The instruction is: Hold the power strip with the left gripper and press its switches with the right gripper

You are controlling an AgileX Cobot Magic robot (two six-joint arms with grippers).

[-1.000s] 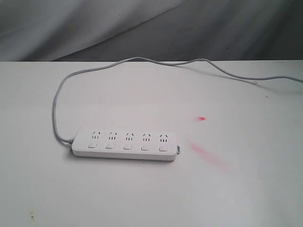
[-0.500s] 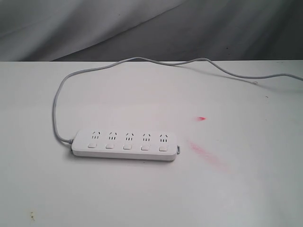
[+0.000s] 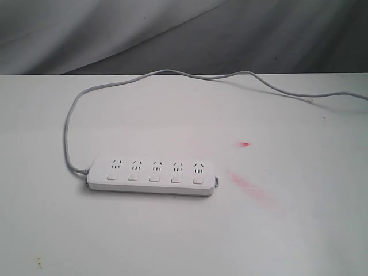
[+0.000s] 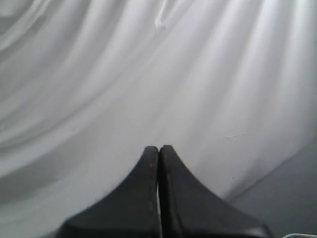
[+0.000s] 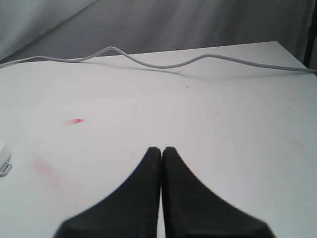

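The white power strip (image 3: 152,176) lies flat on the white table (image 3: 184,236), left of centre in the exterior view, sockets in a row with the switches (image 3: 154,179) below them. Its grey-white cord (image 3: 68,129) loops back from the left end and runs off to the right. Neither arm shows in the exterior view. My left gripper (image 4: 159,148) is shut with nothing in it, in front of pale draped cloth. My right gripper (image 5: 161,148) is shut and empty above the bare table; the strip's end (image 5: 4,158) shows at that view's edge, well apart from the fingers.
Grey cloth (image 3: 184,34) hangs behind the table's far edge. A small red spot (image 3: 245,144) and a pink smear (image 3: 250,187) mark the tabletop to the right of the strip. The cord (image 5: 163,63) snakes along the table's back edge.
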